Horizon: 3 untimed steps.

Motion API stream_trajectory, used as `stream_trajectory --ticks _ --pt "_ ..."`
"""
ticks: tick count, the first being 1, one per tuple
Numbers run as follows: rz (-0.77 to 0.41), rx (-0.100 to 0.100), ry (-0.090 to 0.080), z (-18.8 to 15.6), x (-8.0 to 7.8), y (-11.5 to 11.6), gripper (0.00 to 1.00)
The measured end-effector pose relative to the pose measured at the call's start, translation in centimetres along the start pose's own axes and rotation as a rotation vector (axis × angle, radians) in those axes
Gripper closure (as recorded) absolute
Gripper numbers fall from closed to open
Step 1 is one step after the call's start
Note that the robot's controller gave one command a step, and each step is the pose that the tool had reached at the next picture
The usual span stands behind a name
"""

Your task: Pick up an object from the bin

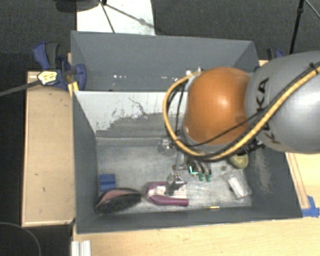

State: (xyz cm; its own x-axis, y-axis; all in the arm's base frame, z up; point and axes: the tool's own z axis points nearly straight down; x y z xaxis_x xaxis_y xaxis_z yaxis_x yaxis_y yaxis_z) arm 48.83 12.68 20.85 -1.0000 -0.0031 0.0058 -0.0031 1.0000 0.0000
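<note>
A: Overall level?
B: Moderate and even, lit from overhead. Brightest on flat white paper sheet (129, 7) beyond grey metal bin (160, 55); close to washed out there.
A: Glare?
B: Soft sheen only, across top of glossy orange dome-shaped wrist cover (218, 103) and along rounded silver-grey arm link (296, 108). Pale reflection on scuffed bin floor, centre-left.
A: Shadows?
B: Diffuse, no hard edges. Darkest beneath arm on right part of floor, and at front-left corner around dark oval brush-like thing (117, 200).

Bare bin floor (130, 161) lies open behind 3 obstacles: dark brush (117, 200), blue block (106, 182), purple-handled tool (168, 199).
</note>
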Motion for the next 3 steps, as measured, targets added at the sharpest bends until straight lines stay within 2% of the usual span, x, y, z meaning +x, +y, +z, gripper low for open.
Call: stream_trajectory --ticks 1,2,3 --pt "-0.178 0.0 -0.002 14.0 -0.9 -2.7 0.0" --pt "-0.173 0.0 -0.003 13.7 -1.0 -2.6 1.0" --pt "-0.157 -0.001 -0.014 0.3 -0.8 -1.1 1.0"
